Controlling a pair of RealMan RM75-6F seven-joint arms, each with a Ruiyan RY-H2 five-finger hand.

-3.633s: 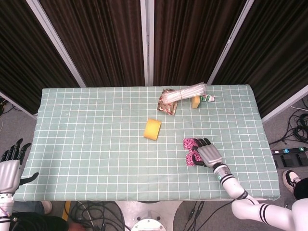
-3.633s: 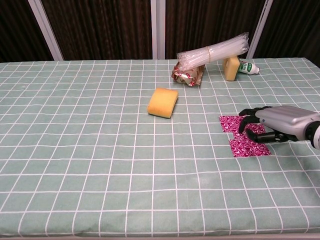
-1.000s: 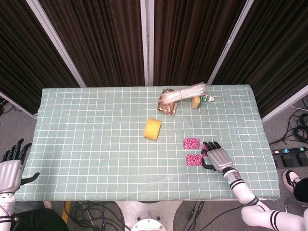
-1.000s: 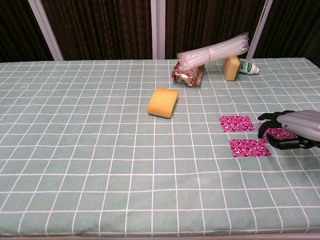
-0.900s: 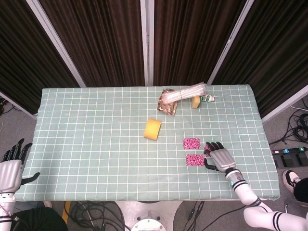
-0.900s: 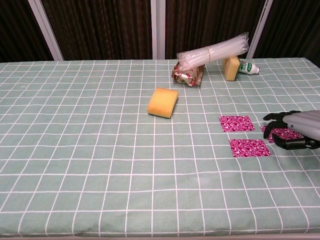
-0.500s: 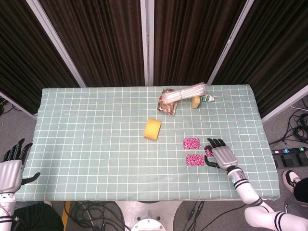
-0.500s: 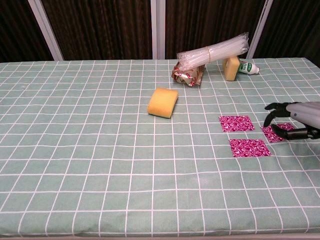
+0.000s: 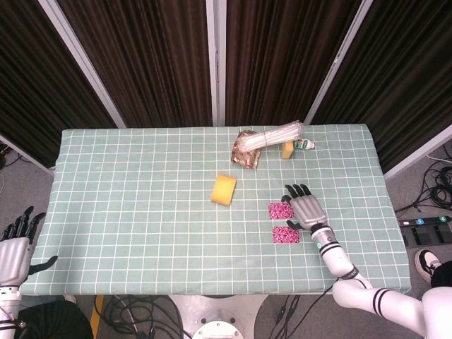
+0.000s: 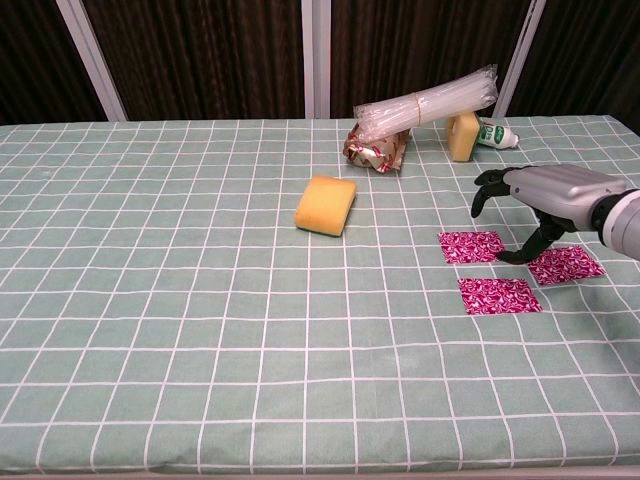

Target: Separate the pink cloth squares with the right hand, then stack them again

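Note:
Three pink patterned cloth squares lie apart on the green checked tablecloth: one at the far left, one nearer the front and one at the right. My right hand hovers over the gap between the far-left and right squares, fingers spread and curved down, holding nothing; its thumb tip reaches down near the table between them. In the head view my right hand sits just right of the far square and above the near one, hiding the third. My left hand hangs empty off the table's left corner.
A yellow sponge lies mid-table. At the back, a bundle of clear plastic straws rests on a foil packet and a small yellow block, with a small bottle beside it. The table's right edge is close.
My right hand slid the third square out to the right, let it go, then rose and swung back left toward the far square.

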